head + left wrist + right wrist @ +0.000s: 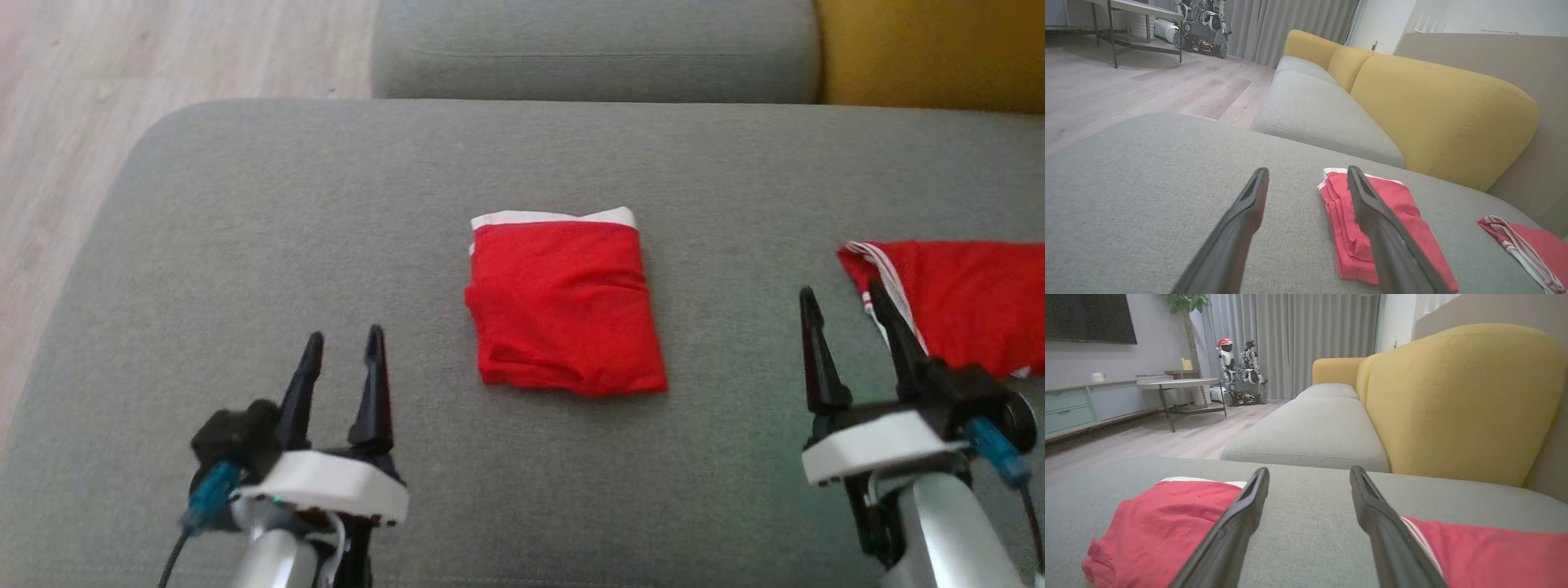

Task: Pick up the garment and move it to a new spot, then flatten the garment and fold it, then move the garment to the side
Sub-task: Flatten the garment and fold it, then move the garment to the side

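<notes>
A: Garment (565, 306)?
B: Folded red block, mid-cushion (245, 229). Long axis runs away from the robot, white band at the far edge.
A: Around it?
B: Striped red cloth (971, 298) well to the right, by the right gripper (842, 289); contact unclear. Yellow backrest (931, 49) behind.
A: Grippers?
B: Left gripper (344, 335) and right flank the garment, fingers spread, holding nothing.
</notes>
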Robot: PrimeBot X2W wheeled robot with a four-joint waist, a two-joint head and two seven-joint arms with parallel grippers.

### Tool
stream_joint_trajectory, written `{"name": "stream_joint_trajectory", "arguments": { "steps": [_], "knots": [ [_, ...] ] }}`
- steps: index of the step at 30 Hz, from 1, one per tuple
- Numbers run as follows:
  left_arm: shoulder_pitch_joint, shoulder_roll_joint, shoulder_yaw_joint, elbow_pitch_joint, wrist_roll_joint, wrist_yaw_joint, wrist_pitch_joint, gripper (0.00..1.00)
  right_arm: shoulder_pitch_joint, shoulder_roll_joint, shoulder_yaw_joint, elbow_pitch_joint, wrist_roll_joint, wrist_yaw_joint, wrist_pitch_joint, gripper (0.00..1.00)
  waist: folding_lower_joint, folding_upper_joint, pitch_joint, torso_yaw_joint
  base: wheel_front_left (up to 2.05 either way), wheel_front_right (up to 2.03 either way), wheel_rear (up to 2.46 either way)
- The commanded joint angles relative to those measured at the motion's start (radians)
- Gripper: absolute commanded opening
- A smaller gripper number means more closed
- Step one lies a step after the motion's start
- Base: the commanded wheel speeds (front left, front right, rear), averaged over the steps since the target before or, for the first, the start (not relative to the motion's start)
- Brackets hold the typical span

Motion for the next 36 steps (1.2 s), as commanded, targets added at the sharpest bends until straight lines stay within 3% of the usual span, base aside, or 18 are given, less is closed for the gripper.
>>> {"name": "stream_joint_trajectory", "arguments": {
  "steps": [1, 9, 23, 30, 36],
  "knots": [
    [-0.006, 0.001, 0.047, -0.036, 0.002, -0.007, -0.012, 1.0, -0.008, 0.009, 0.009, -0.051, -0.013, -0.001, -0.012, 1.0, 0.0, -0.0001, -0.002, -0.018, 0.0, 0.0, 0.0],
    [0.009, 0.001, 0.048, -0.024, 0.019, -0.023, -0.012, 1.0, 0.049, 0.035, -0.001, -0.093, -0.035, -0.001, 0.009, 1.0, 0.0, -0.0001, 0.0, -0.034, 0.0, 0.0, 0.0],
    [-0.01, 0.001, 0.012, -0.011, 0.015, -0.025, -0.012, 1.0, 0.02, 0.04, 0.018, -0.101, 0.002, -0.001, 0.045, 1.0, 0.0, -0.0001, 0.035, 0.004, 0.0, 0.0, 0.0],
    [-0.042, 0.001, -0.024, -0.001, 0.007, -0.026, -0.012, 1.0, -0.076, 0.038, 0.1, -0.028, 0.075, -0.001, 0.115, 1.0, 0.0, -0.0001, 0.09, 0.054, 0.0, 0.0, 0.0],
    [-0.072, 0.001, -0.055, 0.005, -0.003, -0.023, -0.012, 1.0, -0.172, 0.038, 0.132, 0.106, 0.174, -0.001, 0.186, 1.0, 0.0, -0.0001, 0.138, 0.116, 0.0, 0.0, 0.0]
  ]
}}
